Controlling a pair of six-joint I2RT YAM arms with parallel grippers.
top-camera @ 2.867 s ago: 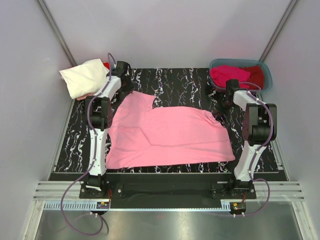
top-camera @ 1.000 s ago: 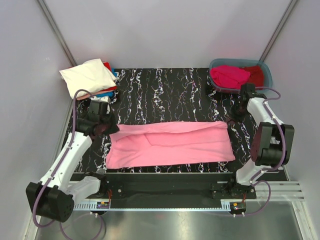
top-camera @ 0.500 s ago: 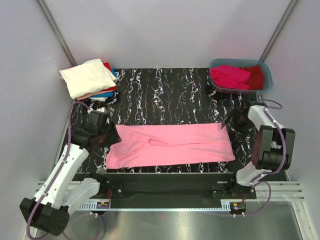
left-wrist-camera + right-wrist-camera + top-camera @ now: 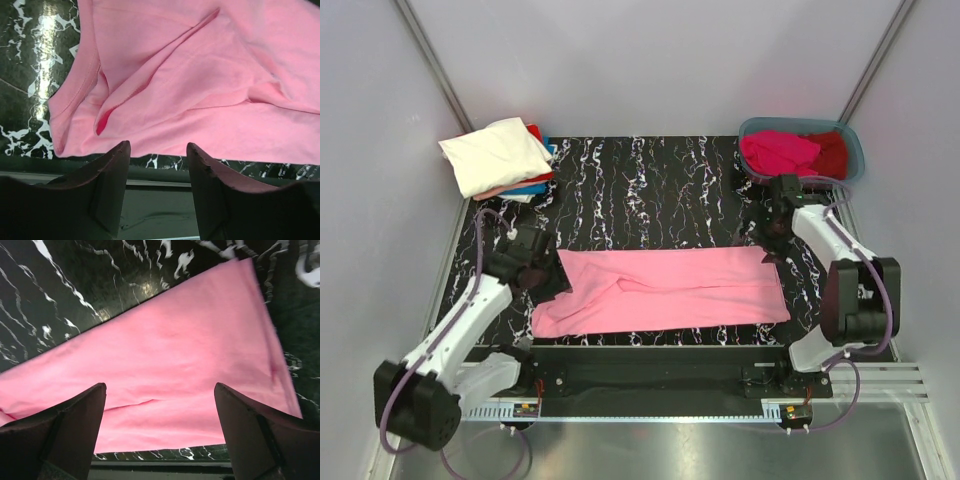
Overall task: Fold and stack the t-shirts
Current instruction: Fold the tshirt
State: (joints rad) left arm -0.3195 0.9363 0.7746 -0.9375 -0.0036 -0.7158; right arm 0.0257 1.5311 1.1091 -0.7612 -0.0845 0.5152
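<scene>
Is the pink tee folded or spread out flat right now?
Folded: the light pink t-shirt lies as a long narrow band on the table, and the left wrist view shows overlapping layers.

we see a plain light pink t-shirt (image 4: 660, 292), one solid colour with no print, lying on a table (image 4: 650, 180) patterned like black marble with white veins. at the far left a cream-white t-shirt (image 4: 495, 155) tops a pile, with a red edge (image 4: 533, 131) and a blue edge (image 4: 534, 185) showing under it. at the far right a grey-blue tub (image 4: 856, 165) holds a magenta t-shirt (image 4: 778, 152) and a dark red t-shirt (image 4: 832, 150). the walls (image 4: 650, 70) are pale grey with a lilac tint.
</scene>
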